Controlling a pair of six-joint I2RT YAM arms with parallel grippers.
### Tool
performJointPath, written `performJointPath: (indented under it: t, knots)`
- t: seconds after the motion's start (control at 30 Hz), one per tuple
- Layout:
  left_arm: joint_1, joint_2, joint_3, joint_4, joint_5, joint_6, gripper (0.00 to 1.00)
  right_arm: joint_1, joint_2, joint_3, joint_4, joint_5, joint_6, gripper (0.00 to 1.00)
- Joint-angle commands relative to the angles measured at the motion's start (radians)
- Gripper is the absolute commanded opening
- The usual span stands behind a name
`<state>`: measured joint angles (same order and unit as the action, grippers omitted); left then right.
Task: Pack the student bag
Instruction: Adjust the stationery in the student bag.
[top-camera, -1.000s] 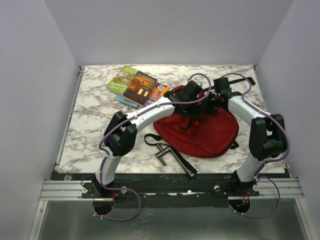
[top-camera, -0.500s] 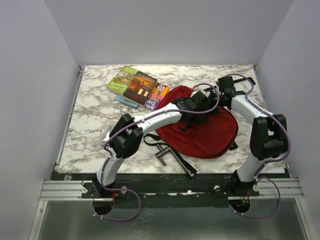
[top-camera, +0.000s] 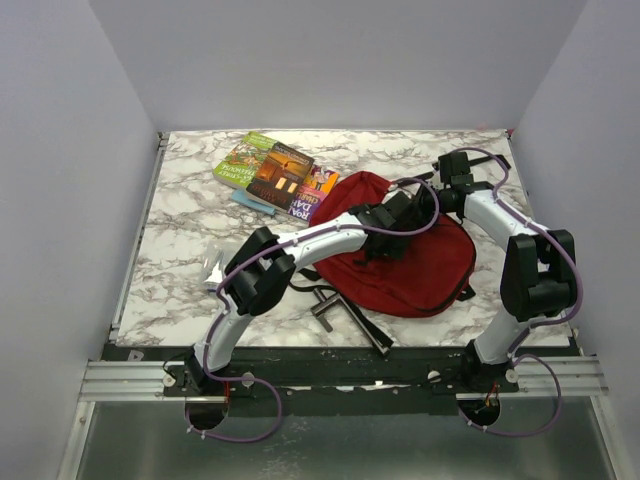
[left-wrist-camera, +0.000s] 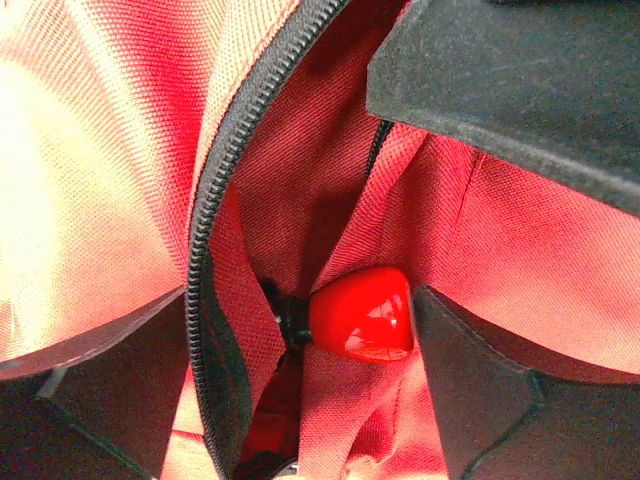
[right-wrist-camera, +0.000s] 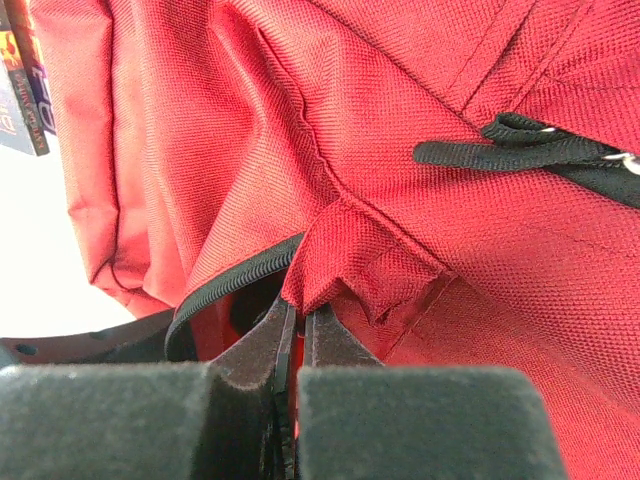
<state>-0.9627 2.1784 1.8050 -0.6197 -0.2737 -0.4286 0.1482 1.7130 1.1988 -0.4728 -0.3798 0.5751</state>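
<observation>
The dark-red student bag (top-camera: 425, 268) lies right of the table's middle, its black zipper (left-wrist-camera: 235, 150) open. My left gripper (top-camera: 392, 218) is inside the opening. In the left wrist view its jaws (left-wrist-camera: 300, 305) stand apart, with red lining all around. A glossy red rounded knob (left-wrist-camera: 362, 312) on a black stem lies between them, touching only the right finger (left-wrist-camera: 480, 390). My right gripper (top-camera: 447, 193) is at the bag's far edge. It is shut (right-wrist-camera: 300, 318) on a fold of the bag's fabric (right-wrist-camera: 350, 255) beside the zipper (right-wrist-camera: 235, 280), holding it up.
A stack of books (top-camera: 275, 175) lies at the back left, touching the bag's corner. A small clear pouch (top-camera: 213, 270) lies left of my left arm. Black straps with a buckle (top-camera: 345, 312) trail toward the front edge. Another strap (top-camera: 497, 160) lies at the back right.
My left arm has moved down, deeper into the bag. The bag's upper left flap now shows uncovered. My right gripper has shifted slightly up with the fabric.
</observation>
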Motion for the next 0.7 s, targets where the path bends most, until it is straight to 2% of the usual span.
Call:
performJointPath:
  t: [0.0,0.1,0.17,0.27,0.33,0.47,0.5,0.67]
  knots:
    - [0.032,-0.026,-0.054,-0.035,-0.051,-0.064,0.79,-0.009,-0.047,0.001,-0.014,-0.049,-0.005,0.00]
    - [0.064,-0.098,-0.106,0.003,-0.053,-0.070,0.58,-0.012,-0.058,-0.018,-0.019,-0.037,-0.033,0.01]
    - [0.074,-0.136,-0.122,0.020,-0.055,-0.064,0.50,-0.012,-0.067,-0.034,-0.020,-0.018,-0.060,0.01]
    - [0.084,-0.159,-0.118,0.034,-0.061,-0.067,0.49,-0.012,-0.073,-0.051,-0.024,-0.014,-0.101,0.01]
    - [0.099,-0.137,-0.096,0.033,-0.054,-0.070,0.42,-0.012,-0.069,-0.049,-0.044,-0.014,-0.129,0.01]
    - [0.134,-0.091,-0.064,0.019,-0.023,-0.090,0.38,-0.012,-0.079,-0.049,-0.063,0.015,-0.145,0.01]
    - [0.136,-0.079,-0.047,0.016,-0.009,-0.092,0.39,-0.012,-0.090,-0.054,-0.059,0.009,-0.142,0.01]
    - [0.128,-0.019,0.064,-0.035,0.066,-0.112,0.68,-0.012,-0.104,-0.064,-0.036,-0.077,-0.116,0.01]
